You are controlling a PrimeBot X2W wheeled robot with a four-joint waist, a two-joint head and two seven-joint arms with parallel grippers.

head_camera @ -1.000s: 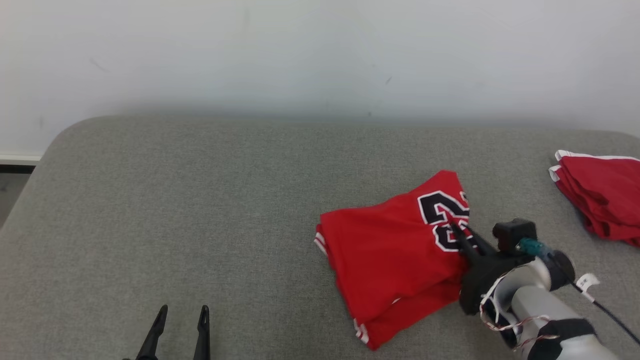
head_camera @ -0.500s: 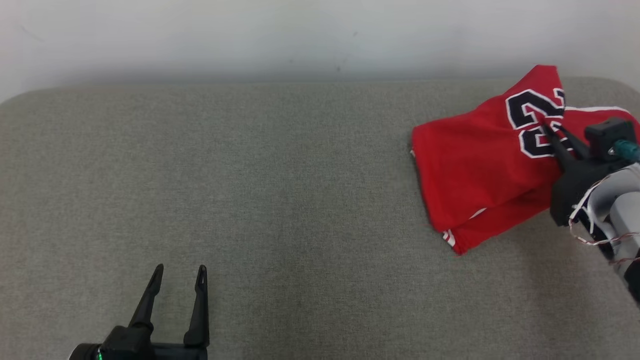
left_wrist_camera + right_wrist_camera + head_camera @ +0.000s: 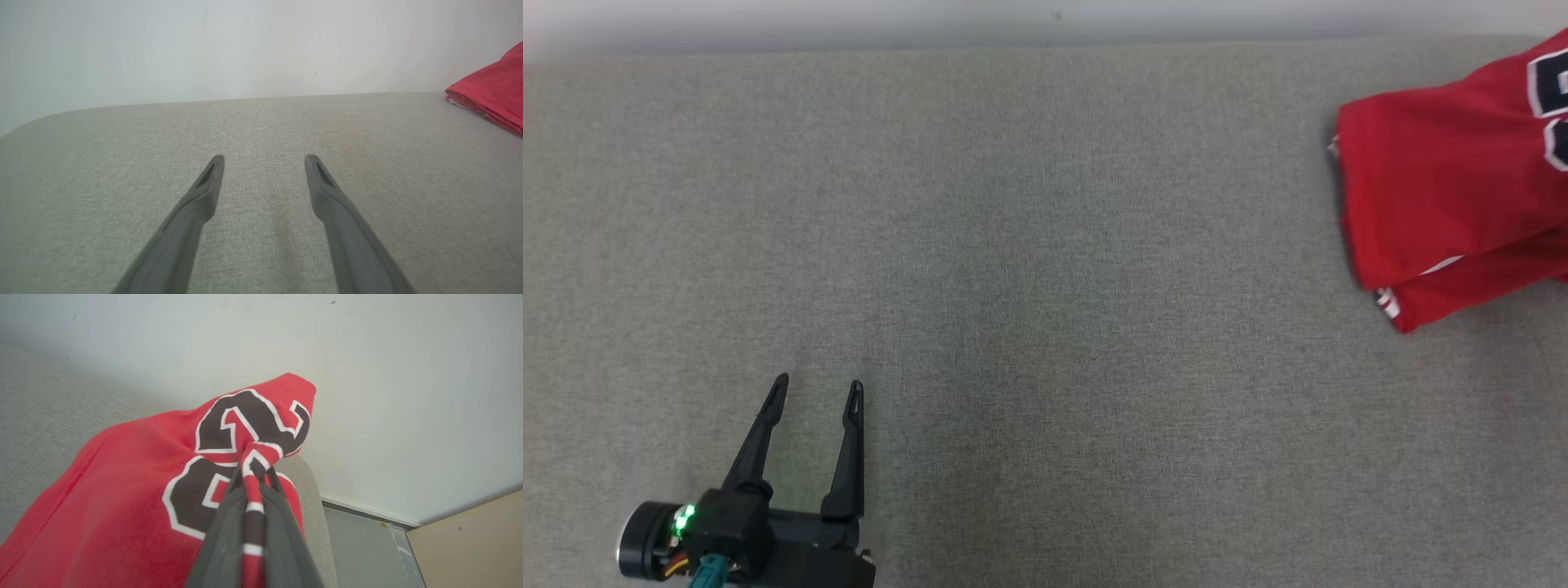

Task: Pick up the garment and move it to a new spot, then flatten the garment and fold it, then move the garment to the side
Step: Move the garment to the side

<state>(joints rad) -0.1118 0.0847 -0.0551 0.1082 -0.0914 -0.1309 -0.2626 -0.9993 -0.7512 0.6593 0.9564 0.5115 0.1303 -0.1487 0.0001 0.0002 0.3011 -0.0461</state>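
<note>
The garment (image 3: 1445,180) is a folded red jersey with black, white-edged numbers, lying at the right edge of the head view. In the right wrist view my right gripper (image 3: 253,473) is shut on a pinched fold of the garment (image 3: 122,490) through the numbers, with the cloth lifted into a peak. My left gripper (image 3: 817,392) stands open at the lower left of the head view, far from the jersey, with nothing between its fingers. In the left wrist view, the left gripper (image 3: 264,160) hovers above bare fabric, and the garment's edge (image 3: 490,90) shows at the far right.
The work surface is a grey fabric-covered table (image 3: 1045,269) against a pale wall (image 3: 245,45). The right wrist view shows the table's rounded end (image 3: 316,514), with grey floor (image 3: 363,547) and a beige panel (image 3: 470,539) beyond it.
The head camera has swung left and down, so the jersey slid to the right edge of the picture and the right arm out of it. The right gripper stays shut on the jersey; the second red pile has left view.
</note>
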